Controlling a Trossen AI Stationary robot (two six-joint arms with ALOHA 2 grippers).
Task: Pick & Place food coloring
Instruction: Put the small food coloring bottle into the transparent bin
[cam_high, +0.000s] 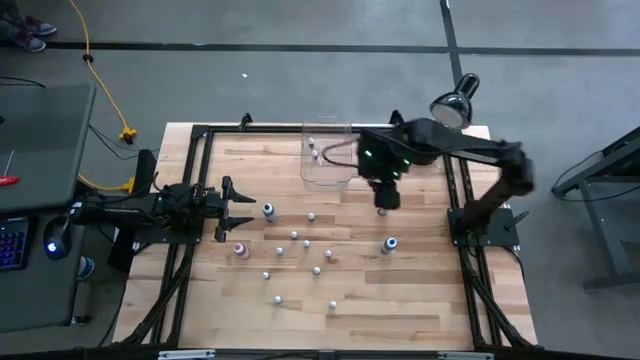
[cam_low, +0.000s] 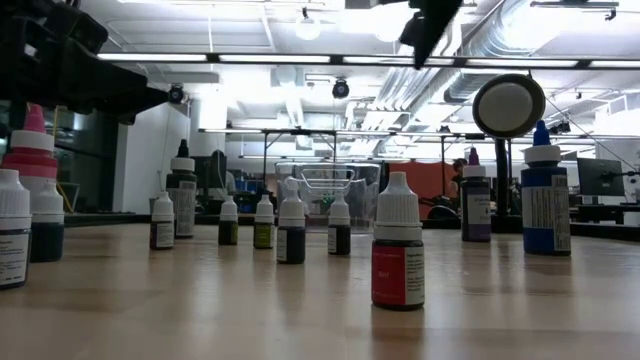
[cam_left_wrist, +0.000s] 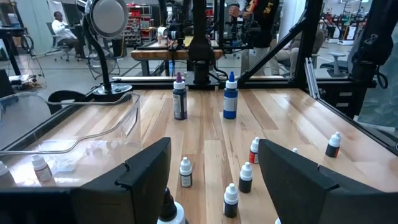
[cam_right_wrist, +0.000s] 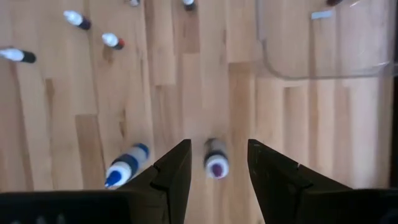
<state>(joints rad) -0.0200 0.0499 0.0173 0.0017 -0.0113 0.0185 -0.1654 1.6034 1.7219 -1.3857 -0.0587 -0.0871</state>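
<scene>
Clear plastic bin (cam_high: 325, 160) at far centre of tabletop (cam_high: 400, 300), holding two small food coloring bottles (cam_high: 313, 150); remaining bottles scattered nearer; right end effector (cam_right_wrist: 216, 163) part-open, empty, above purple-capped bottle (cam_right_wrist: 216, 163); left end effector (cam_high: 240, 208) open, empty, at left.

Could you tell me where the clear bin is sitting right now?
In the high view the clear bin sits at the table's far edge, near centre, just left of the right end effector, with bottles inside.
</scene>
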